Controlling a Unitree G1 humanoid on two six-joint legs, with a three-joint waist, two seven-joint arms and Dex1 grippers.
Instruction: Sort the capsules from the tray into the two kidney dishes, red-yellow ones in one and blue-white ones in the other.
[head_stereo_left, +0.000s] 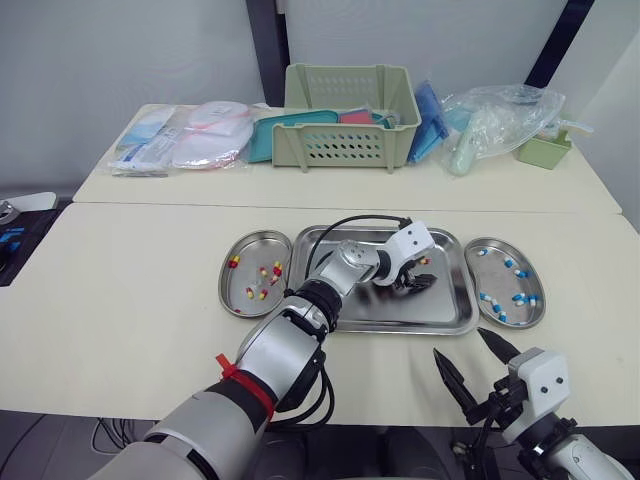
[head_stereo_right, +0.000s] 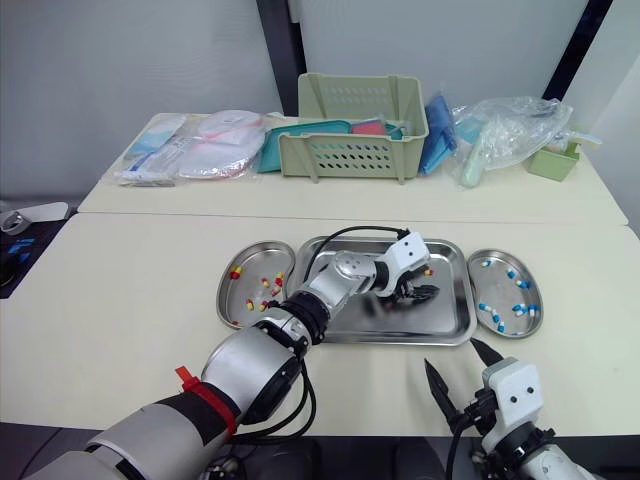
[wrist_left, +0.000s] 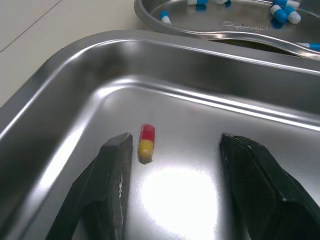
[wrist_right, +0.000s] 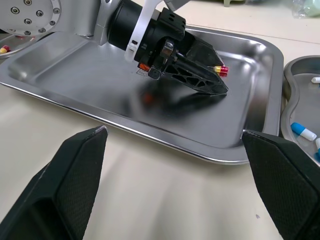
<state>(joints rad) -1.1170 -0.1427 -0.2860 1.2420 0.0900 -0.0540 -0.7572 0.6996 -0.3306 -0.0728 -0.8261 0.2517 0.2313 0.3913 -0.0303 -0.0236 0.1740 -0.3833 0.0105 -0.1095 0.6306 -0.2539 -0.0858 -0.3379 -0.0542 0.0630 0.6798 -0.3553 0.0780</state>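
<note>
My left gripper (head_stereo_left: 420, 283) is down inside the steel tray (head_stereo_left: 380, 315), open. One red-yellow capsule (wrist_left: 146, 143) lies on the tray floor between its fingers (wrist_left: 112, 185), close to one of them and apart from the other; this same capsule (wrist_right: 220, 70) sits level with the fingertips. The left kidney dish (head_stereo_left: 226, 283) holds several red-yellow capsules (head_stereo_left: 265, 272). The right kidney dish (head_stereo_left: 540, 300) holds several blue-white capsules (head_stereo_left: 520, 298). My right gripper (head_stereo_left: 462, 345) hangs open over the table's front edge, in front of the tray's right corner, holding nothing.
On the rear table stand a green basket (head_stereo_left: 345, 125), flat sealed packets (head_stereo_left: 185, 140), a clear plastic bag (head_stereo_left: 495, 120) and a small green box (head_stereo_left: 543, 150). A seam divides the two tables behind the tray.
</note>
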